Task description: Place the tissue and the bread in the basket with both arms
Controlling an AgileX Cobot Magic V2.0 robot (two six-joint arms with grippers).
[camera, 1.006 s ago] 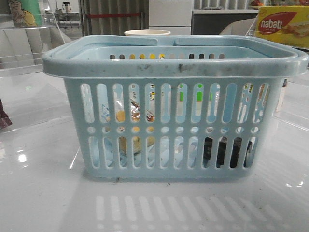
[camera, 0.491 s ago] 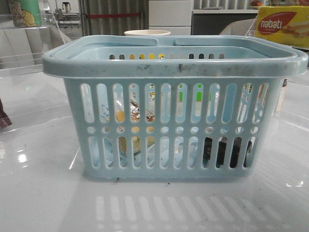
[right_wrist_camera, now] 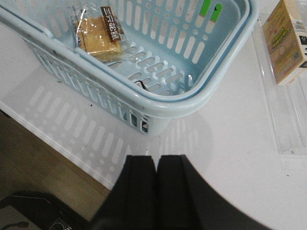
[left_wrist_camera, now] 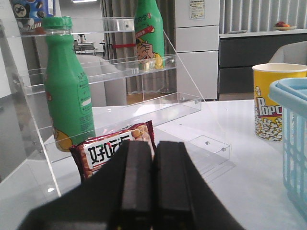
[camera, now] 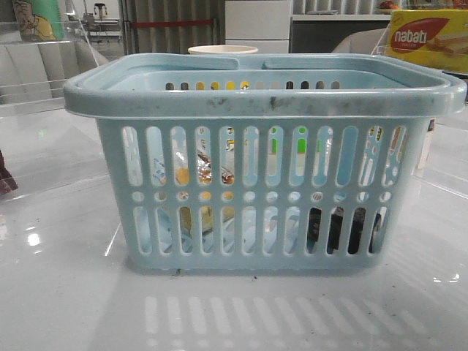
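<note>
While the left gripper (left_wrist_camera: 153, 184) and right gripper (right_wrist_camera: 156, 191) both show fingers pressed together on nothing, we find one bread (right_wrist_camera: 98, 36) lying flat inside the single basket (right_wrist_camera: 211, 91), its dark printed strip along one edge. One dark tissue (camera: 338, 228) rests low in the basket's right end. We read "nabati" on one box (camera: 428, 38) and "Popc" on one cup (left_wrist_camera: 274, 103).

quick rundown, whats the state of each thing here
bread: wrapped, lying inside the basket
tissue: dark pack low inside the basket
basket: upright on table, handles folded down
left tool: shut, empty
right tool: shut, empty
green bottle: upright, capped
</note>
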